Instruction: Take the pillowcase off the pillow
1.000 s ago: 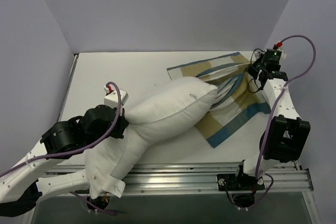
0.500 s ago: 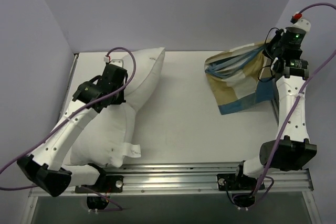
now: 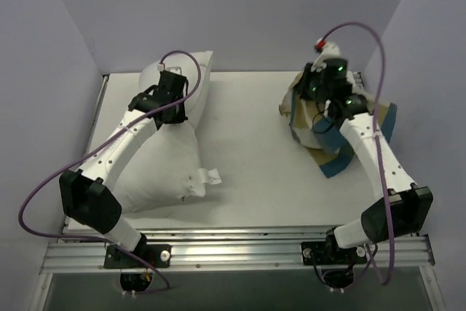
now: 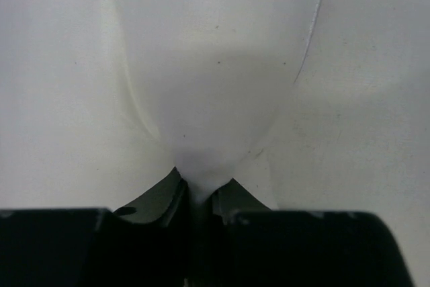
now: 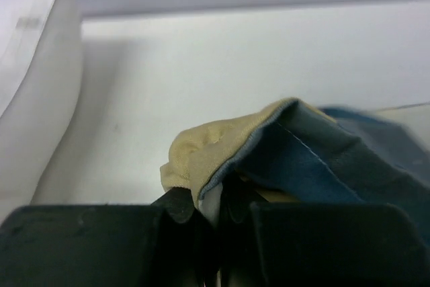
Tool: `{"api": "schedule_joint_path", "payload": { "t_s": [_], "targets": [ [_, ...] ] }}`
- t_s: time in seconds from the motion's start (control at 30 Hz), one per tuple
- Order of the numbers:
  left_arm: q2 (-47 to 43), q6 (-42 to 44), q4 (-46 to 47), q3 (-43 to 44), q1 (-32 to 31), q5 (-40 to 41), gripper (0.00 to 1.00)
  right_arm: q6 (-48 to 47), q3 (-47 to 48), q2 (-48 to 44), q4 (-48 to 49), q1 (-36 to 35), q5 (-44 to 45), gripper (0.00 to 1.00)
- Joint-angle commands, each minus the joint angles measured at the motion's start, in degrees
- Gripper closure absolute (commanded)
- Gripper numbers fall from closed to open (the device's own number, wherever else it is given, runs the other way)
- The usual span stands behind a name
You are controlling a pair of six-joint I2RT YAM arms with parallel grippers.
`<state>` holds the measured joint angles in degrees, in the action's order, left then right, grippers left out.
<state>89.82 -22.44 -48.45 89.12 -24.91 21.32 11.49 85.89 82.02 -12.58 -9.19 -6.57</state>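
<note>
The fingers (image 4: pixel 161 199) of the left gripper (image 4: pixel 200 191) stand narrow, with a fold of the pillow (image 4: pixel 215 65) pinched between them. The white cloth rises out of the slit between the pads and spreads into a taut, funnel-shaped pucker that fills the view beyond the tips. A few dark specks dot the fabric around it.

The fingers (image 5: pixel 178 203) of the right gripper (image 5: pixel 208 199) are closed tight on the pillowcase (image 5: pixel 289 152). A tan hem with a blue underside is clamped at the tips, and the rest of the cover bunches up and away to the right of them, tan on top and teal-blue behind.

From above, the pillow sits along the left side of the desk (image 3: pixel 247 151). Its far end is lifted near the far-left corner, close to the back wall, where the left arm's wrist meets it. Its fuller near end rests on the desk toward the left edge, with a small white tag (image 3: pixel 210 176) sticking out at the near corner.

The pillowcase is gathered in a loose heap near the far-right corner, under and around the right wrist, and its blue edging reaches toward the right edge. Pillow and pillowcase lie well apart, with bare desk between them, and the cover is fully off the cushion.
</note>
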Motion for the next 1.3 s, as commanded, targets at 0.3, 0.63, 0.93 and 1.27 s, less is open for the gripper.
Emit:
{"api": "schedule_joint_path", "payload": {
  "t_s": [0.3, 0.63, 0.93, 1.27],
  "targets": [
    [-11.74, -4.55, 9.52, -9.22, 0.47, -7.62, 0.06, 12.23, -28.74, 15.53, 21.79, -24.29, -7.31, 0.95],
    [-31.36, -3.85, -1.55, -10.38, 0.91, -3.22, 0.06, 11.54, -24.56, 5.02, 8.9, -30.97, -0.3, 0.14],
    [-38.84, -2.0, -10.43, -5.63, 1.0, 1.7, 0.06, 9.61, -14.26, -12.99, -9.47, -30.71, 17.79, 0.0],
    [-49.56, 1.16, -15.01, -1.41, 1.0, 7.68, 0.06, 11.28, -11.61, -35.24, -25.3, -30.54, 50.32, 0.0]
  ]
}}
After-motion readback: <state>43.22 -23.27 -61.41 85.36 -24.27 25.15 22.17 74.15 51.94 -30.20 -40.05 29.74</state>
